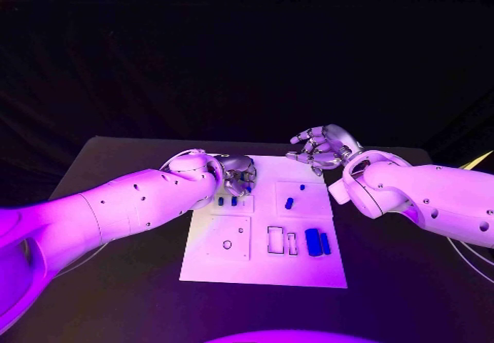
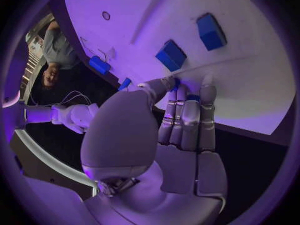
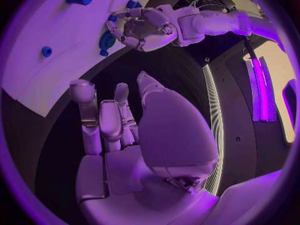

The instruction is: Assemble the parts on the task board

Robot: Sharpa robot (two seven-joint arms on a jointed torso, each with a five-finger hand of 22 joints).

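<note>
The white task board (image 1: 216, 266) lies mid-table (image 1: 113, 300), its near edge unobstructed; the left hand (image 1: 237, 176) pinches a blue part (image 1: 248, 189) at its far-left corner, the right hand (image 1: 323, 148) hovers spread and empty past its far-right corner.

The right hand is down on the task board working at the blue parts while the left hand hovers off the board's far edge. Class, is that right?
The hands are swapped. In the head view the left hand is down on the task board at the blue parts, and the right hand hovers off its far edge, holding nothing.
</note>
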